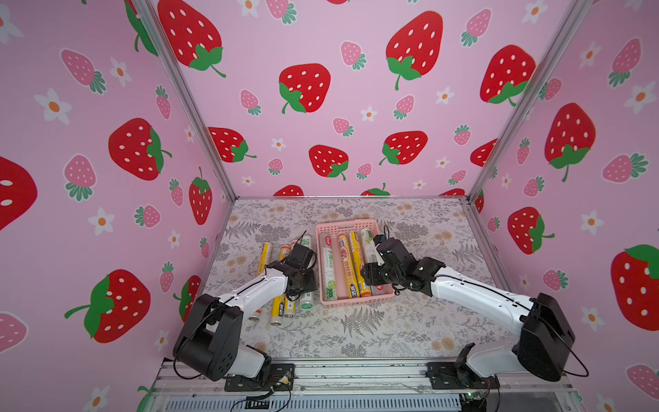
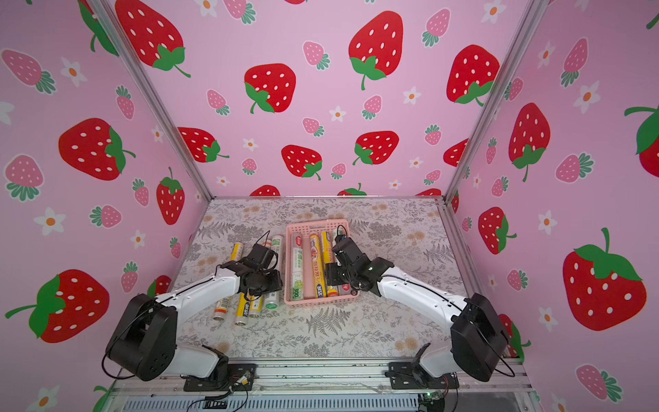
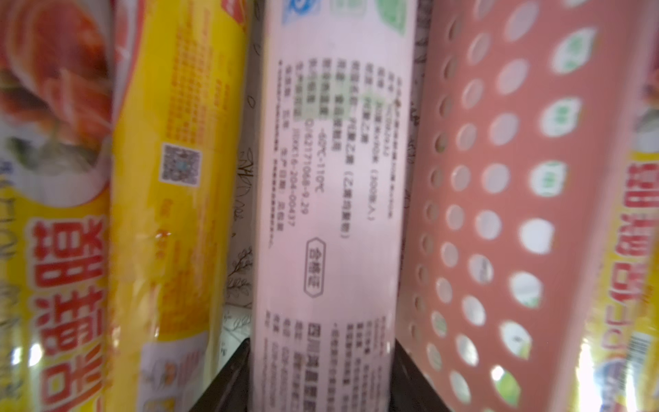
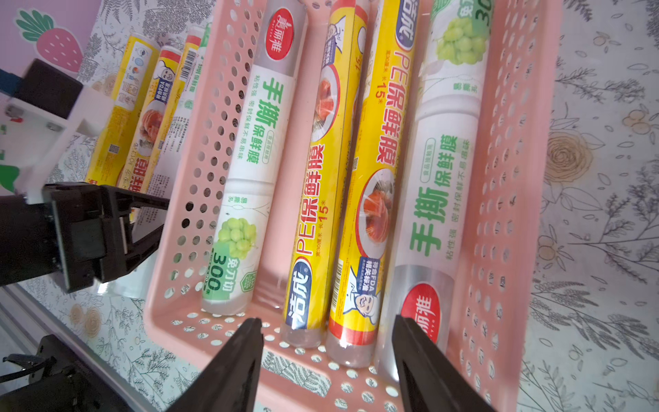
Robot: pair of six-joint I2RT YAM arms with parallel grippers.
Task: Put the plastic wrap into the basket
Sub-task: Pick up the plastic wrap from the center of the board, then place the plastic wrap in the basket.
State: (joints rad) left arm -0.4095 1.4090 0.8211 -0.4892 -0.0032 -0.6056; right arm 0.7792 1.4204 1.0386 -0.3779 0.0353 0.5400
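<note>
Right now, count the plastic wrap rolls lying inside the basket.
4, lying side by side in the pink basket: a white green-print roll by one long wall, a yellow roll, a second yellow roll, and another white roll by the opposite wall. None seems hidden.

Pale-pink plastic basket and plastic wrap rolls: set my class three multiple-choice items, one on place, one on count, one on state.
1. Loose yellow and white plastic wrap rolls lie on which side of the pale-pink perforated plastic basket? A the left arm's B the right arm's C the far side
2. Rolls inside the basket number: A two B four C six
3. The right claw is: A open, empty B shut on a yellow roll C shut on the rim
Key: 1A, beneath the left arm; 2B, four lie side by side; 3A, its fingers stand apart, nothing between.
</note>
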